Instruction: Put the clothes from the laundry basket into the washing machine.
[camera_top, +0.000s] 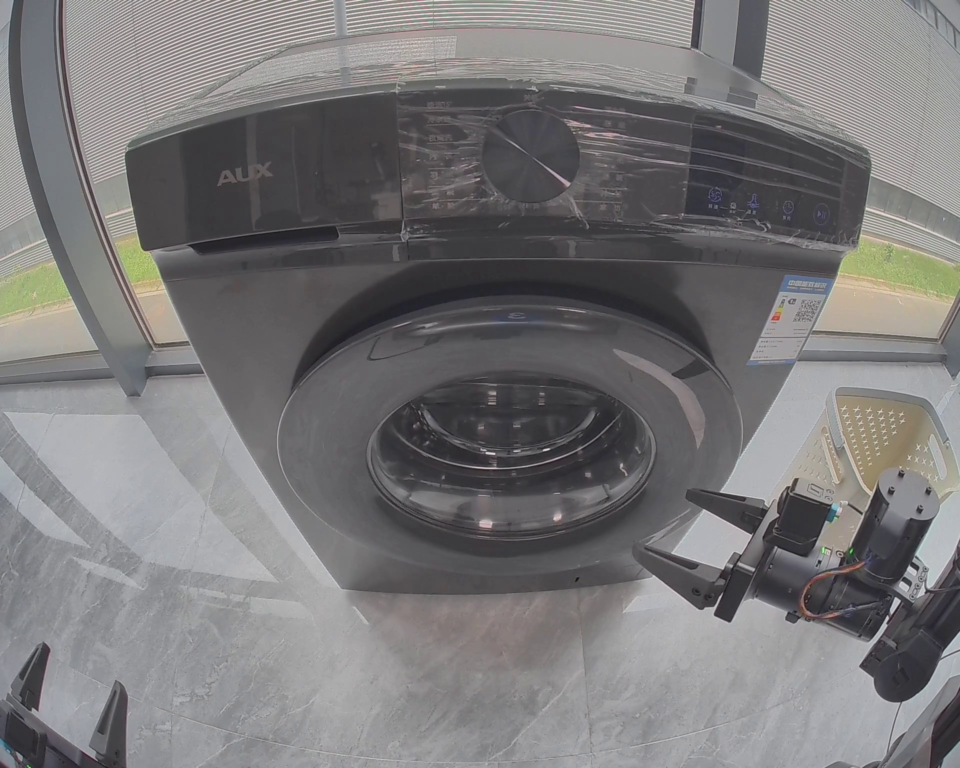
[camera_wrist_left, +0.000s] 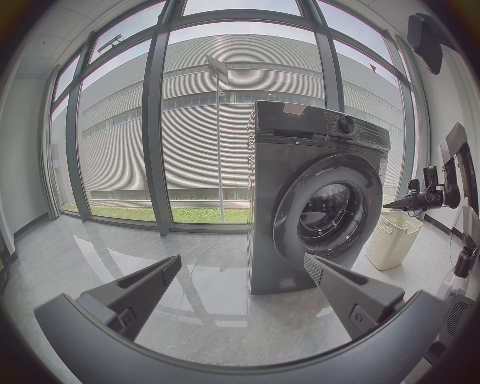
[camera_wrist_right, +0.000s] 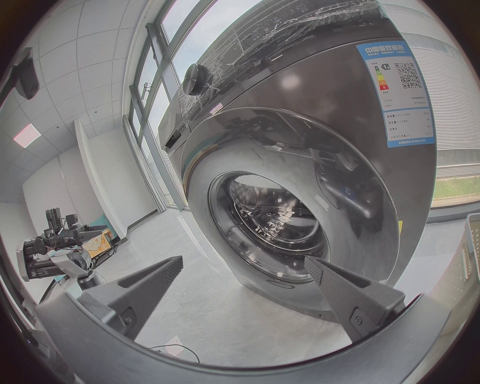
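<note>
A dark grey washing machine (camera_top: 500, 300) stands on the floor ahead, its round door (camera_top: 510, 445) shut over the glass porthole. A cream laundry basket (camera_top: 875, 440) sits to its right, partly behind my right arm; no clothes can be seen in it. My right gripper (camera_top: 675, 535) is open and holds nothing, just off the door's lower right rim. My left gripper (camera_top: 70, 690) is open and empty, low at the left, well away from the machine. The machine (camera_wrist_left: 320, 200) and basket (camera_wrist_left: 392, 237) also appear in the left wrist view, the door (camera_wrist_right: 280, 220) close in the right wrist view.
Glass window walls with dark frames (camera_top: 60, 200) run behind the machine. The glossy grey tile floor (camera_top: 400, 660) spreads in front. In the right wrist view, equipment on a stand (camera_wrist_right: 55, 250) sits farther off in the room.
</note>
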